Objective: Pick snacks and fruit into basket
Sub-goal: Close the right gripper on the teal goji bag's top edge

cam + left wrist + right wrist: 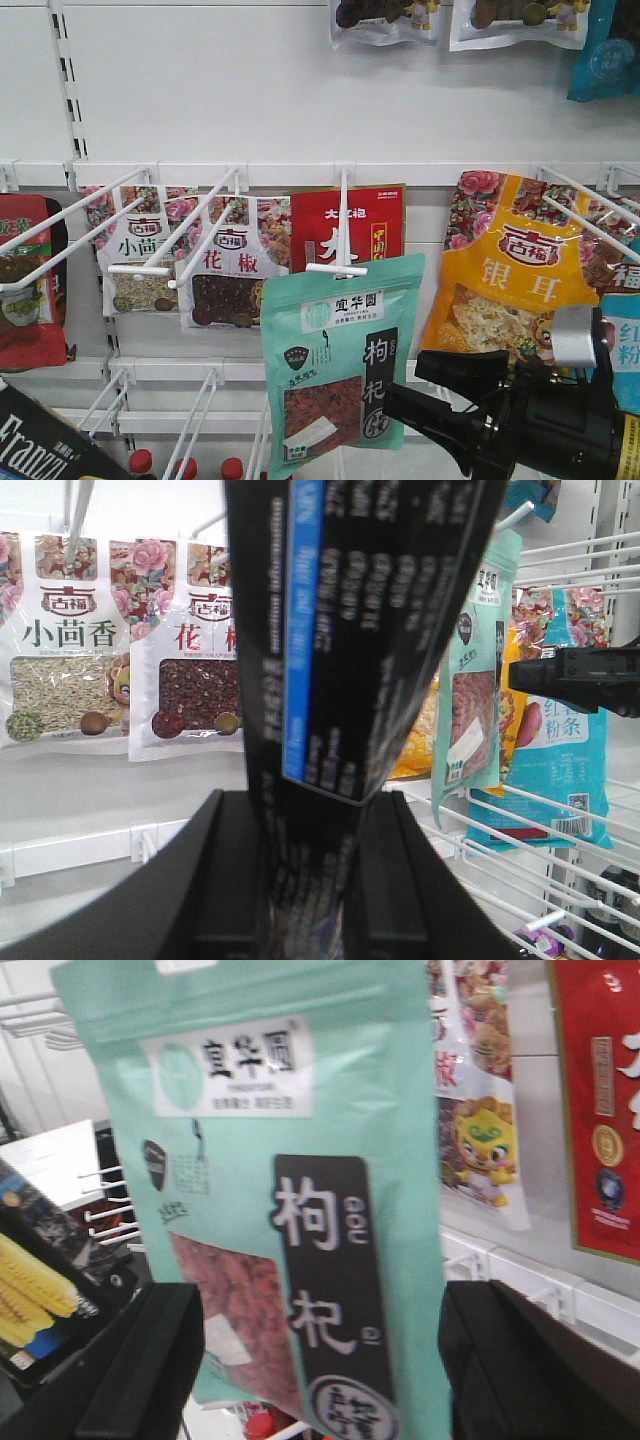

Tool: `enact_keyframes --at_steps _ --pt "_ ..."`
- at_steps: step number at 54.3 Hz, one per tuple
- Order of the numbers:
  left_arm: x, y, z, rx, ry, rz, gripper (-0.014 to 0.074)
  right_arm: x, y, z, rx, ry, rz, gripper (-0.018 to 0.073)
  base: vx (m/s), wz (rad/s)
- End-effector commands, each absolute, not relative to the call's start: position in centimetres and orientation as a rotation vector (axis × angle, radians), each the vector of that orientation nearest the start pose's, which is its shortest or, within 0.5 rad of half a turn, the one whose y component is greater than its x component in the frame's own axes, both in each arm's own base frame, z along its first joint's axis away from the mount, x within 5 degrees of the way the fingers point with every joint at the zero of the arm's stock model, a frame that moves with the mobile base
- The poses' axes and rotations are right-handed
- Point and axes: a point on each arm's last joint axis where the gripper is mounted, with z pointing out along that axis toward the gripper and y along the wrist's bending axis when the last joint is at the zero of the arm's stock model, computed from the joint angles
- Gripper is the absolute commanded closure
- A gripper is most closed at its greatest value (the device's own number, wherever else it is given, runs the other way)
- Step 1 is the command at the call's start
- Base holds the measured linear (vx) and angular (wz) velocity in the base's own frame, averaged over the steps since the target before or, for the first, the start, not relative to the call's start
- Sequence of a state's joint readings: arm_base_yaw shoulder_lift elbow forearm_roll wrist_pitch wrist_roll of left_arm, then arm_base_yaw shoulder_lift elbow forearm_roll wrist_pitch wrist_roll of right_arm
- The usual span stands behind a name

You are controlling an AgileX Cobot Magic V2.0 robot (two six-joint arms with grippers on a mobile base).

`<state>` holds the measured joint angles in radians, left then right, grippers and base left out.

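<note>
A mint-green snack pouch (pixel 340 365) with a white label, a black strip and a window of red berries hangs from a white hook (pixel 340 268) on the shelf wall. In the right wrist view this pouch (pixel 300 1210) stands between the wide-apart fingers of my right gripper (pixel 320 1360), which is open. From the front, the right gripper (pixel 405 382) sits at the pouch's lower right corner. My left gripper (pixel 310 850) is shut on the black "Franzz" packet (pixel 360 630), which also shows at the lower left (pixel 45 445). The fruit and the basket are out of view.
An orange-yellow pouch (pixel 510 270) hangs right of the mint one and a red pouch (pixel 347 225) behind it. Two white spice pouches (pixel 185 265) hang to the left on long wire hooks. Red-capped bottles (pixel 185 467) stand below. A teal bag (pixel 560 780) hangs over wire racks at the right.
</note>
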<state>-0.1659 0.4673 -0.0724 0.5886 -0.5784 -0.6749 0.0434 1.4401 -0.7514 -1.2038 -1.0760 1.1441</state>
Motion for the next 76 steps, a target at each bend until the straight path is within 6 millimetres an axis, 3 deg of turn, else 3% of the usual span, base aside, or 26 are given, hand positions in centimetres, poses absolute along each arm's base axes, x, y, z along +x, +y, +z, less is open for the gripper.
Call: enact_keyframes --at_steps 1,41,76 --pt "8.82 -4.47 26.22 0.246 1.279 -0.550 0.0596 26.83 8.57 30.58 -0.591 1.446 0.983 0.0020 0.00 0.00" --pt "8.82 -4.47 26.22 0.246 1.279 -0.550 0.0596 27.34 8.22 30.79 -0.596 1.387 0.865 0.0020 0.00 0.00" --pt "8.82 -4.47 26.22 0.246 1.279 -0.550 0.0596 26.95 8.43 31.15 -0.618 1.338 0.911 0.0020 0.00 0.00"
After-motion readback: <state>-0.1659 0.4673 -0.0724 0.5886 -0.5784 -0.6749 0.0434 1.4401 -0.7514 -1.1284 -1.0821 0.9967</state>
